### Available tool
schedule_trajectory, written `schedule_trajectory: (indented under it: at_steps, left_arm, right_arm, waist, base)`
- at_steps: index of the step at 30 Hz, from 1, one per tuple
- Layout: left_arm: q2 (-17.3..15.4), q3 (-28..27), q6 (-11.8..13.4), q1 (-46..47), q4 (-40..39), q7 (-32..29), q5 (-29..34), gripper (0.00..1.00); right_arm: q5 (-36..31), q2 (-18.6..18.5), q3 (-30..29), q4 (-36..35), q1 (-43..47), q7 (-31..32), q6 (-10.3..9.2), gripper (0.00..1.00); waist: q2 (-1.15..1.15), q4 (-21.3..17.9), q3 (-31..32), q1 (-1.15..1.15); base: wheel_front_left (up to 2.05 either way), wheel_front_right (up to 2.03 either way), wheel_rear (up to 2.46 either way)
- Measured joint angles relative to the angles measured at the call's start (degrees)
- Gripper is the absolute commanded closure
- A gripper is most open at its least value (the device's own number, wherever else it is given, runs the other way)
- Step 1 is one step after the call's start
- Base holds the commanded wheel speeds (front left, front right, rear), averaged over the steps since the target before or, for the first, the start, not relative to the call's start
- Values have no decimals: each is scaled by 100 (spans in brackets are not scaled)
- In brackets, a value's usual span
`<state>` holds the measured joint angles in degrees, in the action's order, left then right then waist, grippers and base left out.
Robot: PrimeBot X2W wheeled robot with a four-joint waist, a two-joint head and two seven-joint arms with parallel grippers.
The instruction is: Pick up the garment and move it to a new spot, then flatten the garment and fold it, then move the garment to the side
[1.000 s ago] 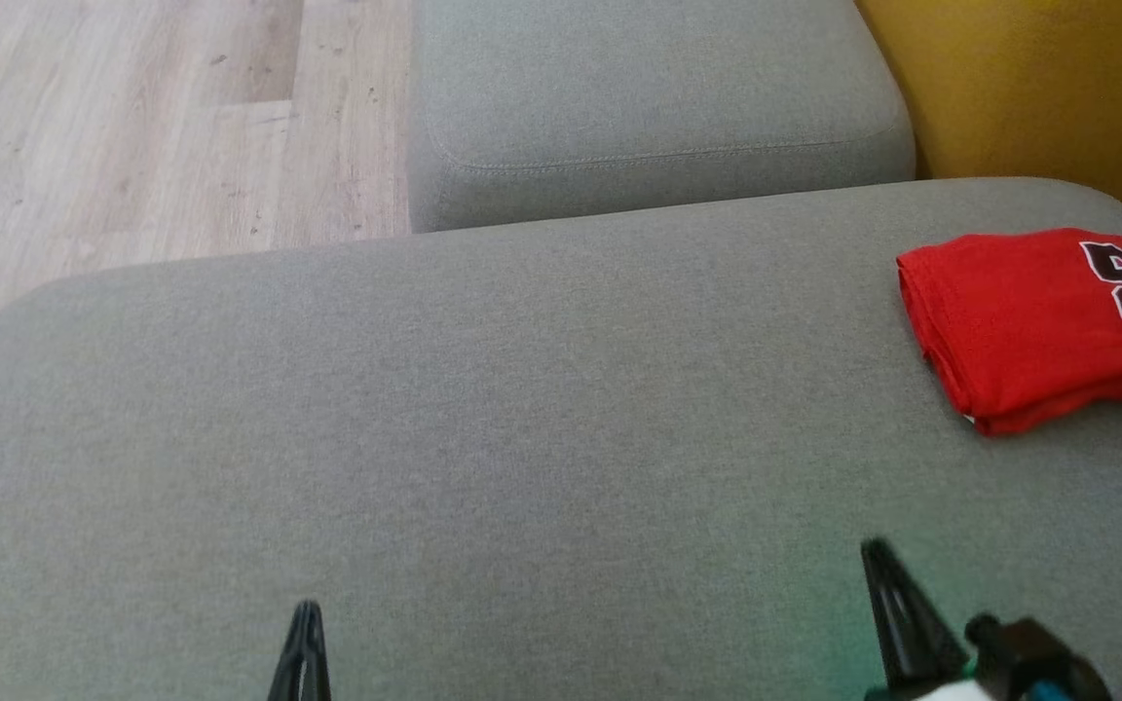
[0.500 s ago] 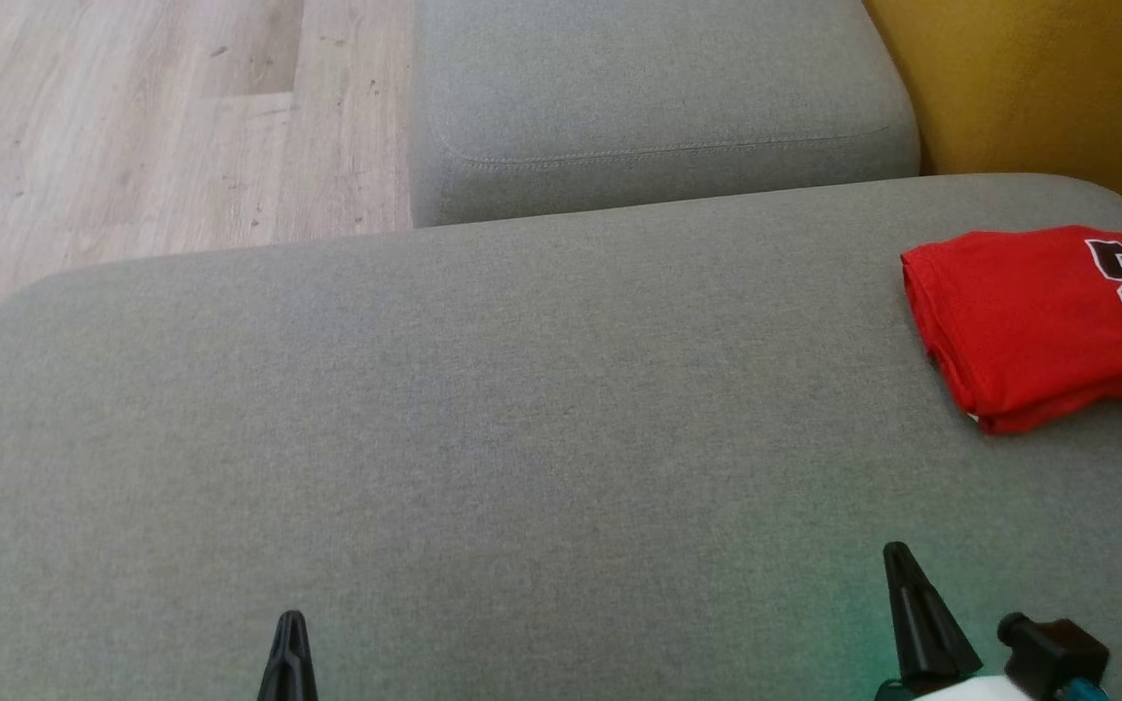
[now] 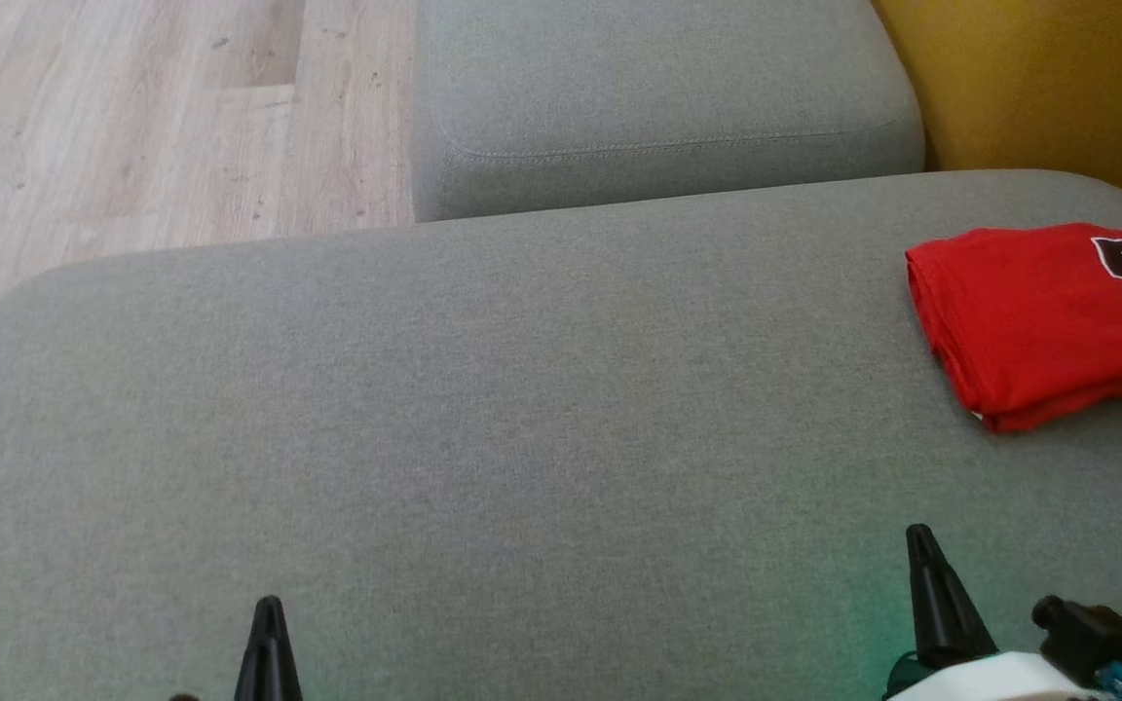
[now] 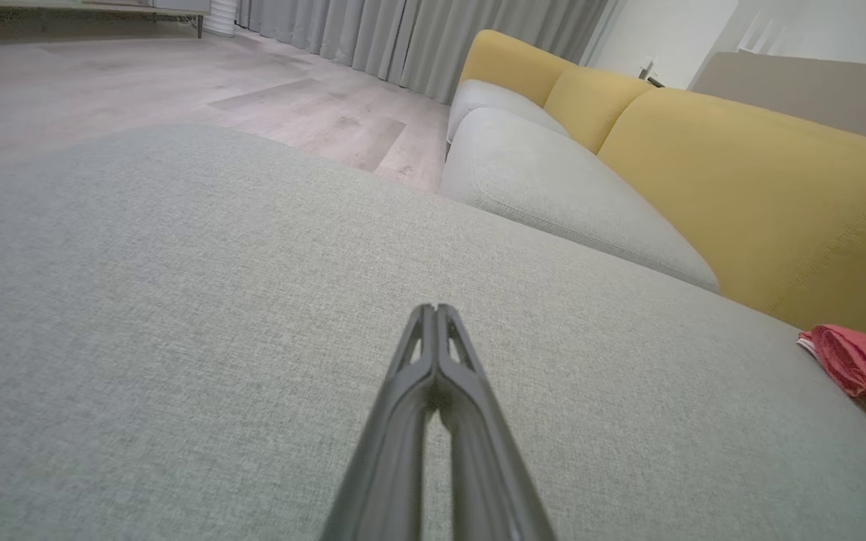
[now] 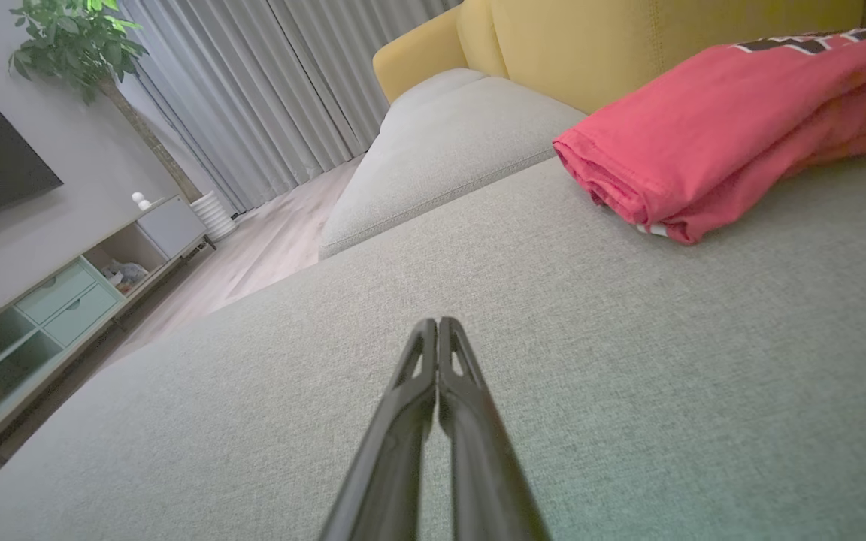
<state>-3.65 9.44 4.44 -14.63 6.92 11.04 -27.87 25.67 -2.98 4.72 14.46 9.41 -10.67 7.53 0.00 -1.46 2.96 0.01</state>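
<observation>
The garment [image 3: 1038, 321] lies well apart from both claws, which hold nothing. The left claw [image 3: 269, 606] has its two dark fingers pressed together to a single point, low over the large grey cushion [image 3: 522, 419]; its own wrist view shows the same claw [image 4: 435, 308] tip to tip, with bare grey weave around it. The right claw [image 3: 919, 534] is likewise closed on itself, and its wrist view shows the fingers [image 5: 437, 323] meeting at the tips just above the fabric. Beyond the right claw, toward the far right of this cushion, the garment [image 5: 704, 128] rests as a compact folded stack of several red layers, its folded edge rounded and facing the claws, with a small sliver of white at the near lower corner. Black numerals edged in white sit on its top face, cut off by the right edge of the head view. Behind it rises a yellow backrest [image 3: 1038, 78]. A second grey cushion [image 3: 658, 97] adjoins the large one at the far side, and pale wooden floor [image 3: 132, 127] lies to the left.
</observation>
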Motion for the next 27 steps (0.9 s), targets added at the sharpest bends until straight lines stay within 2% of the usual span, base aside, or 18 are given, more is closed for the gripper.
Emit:
schedule_trajectory:
  at_steps: [27]
  left_arm:
    - [-35, -237, -323, 442, 211, -388, -1818, 100]
  right_arm:
    - [1869, -34, -222, 26, -330, 368, 0, 100]
  waist:
    - [0, 40, -86, 0]
  base:
    - [0, 0, 0]
